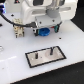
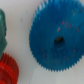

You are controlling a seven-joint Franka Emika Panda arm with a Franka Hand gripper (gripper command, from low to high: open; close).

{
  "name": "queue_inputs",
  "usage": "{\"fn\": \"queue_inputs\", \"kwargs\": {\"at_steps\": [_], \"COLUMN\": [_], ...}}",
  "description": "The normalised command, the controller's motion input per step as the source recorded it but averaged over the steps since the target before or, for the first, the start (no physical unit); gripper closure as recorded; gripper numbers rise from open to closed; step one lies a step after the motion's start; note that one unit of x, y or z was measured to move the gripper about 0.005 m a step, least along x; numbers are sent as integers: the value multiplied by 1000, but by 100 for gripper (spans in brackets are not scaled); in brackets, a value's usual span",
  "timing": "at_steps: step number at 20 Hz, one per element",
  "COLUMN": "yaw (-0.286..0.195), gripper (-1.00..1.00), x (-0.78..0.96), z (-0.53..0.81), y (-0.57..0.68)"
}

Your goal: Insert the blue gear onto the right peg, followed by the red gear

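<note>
While gripper (image 1: 44, 31) hovers over blue gear (image 2: 56, 39) – grasp alignment likely – jaw opening unreadable; right peg (image 1: 51, 50) bare, frame centre.

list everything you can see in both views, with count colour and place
blue gear: 1, bright blue, on the white table, under the claw
red gear: 1, red, beside the blue gear, only partly in the wrist view
green object: 1, green, next to the red gear, cut off at the frame edge
plate: 1, grey with black frame, in front of the arm
right peg: 1, dark, upright on the plate
claw: 1, white arm, above the blue gear; open or shut unclear
</note>
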Motion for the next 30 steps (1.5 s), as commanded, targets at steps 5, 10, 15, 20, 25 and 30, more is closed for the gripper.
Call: {"fn": "queue_inputs", "kwargs": {"at_steps": [5, 10, 15, 20, 25, 30], "yaw": [0, 0, 0, 0, 0, 0], "gripper": [100, 100, 100, 100, 100, 100], "x": [-240, -25, 1, 62, 290, 537], "z": [-101, -9, 4, 363, 547, 443], "y": [-71, -11, -2, 24, 4, -46]}}
